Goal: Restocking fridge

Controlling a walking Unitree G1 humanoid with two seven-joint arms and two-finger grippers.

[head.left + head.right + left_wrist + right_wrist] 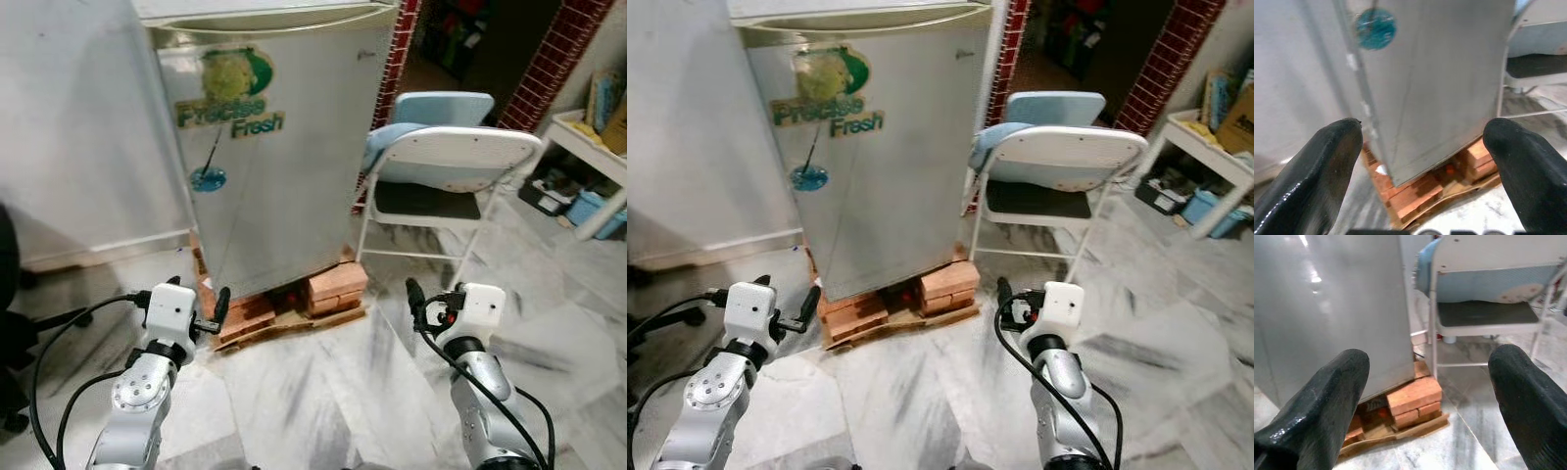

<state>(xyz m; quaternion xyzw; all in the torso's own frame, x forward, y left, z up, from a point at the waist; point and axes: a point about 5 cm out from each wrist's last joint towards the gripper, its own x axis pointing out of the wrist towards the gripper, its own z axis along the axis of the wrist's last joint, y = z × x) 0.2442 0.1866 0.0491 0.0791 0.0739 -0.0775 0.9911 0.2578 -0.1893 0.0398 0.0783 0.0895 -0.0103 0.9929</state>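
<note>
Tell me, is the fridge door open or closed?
Closed. The fridge door with the green sticker sits flat against its body, with no gap and nothing inside showing. Both the left gripper and right gripper are open, short of it.

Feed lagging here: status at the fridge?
Left gripper and right gripper open, empty, held low. Fridge door shut, standing on bricks. Folding chair right of it.

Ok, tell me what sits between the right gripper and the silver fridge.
In the right wrist view, bare marble floor, then red bricks on cardboard under the silver fridge. The right gripper is open and empty.
</note>
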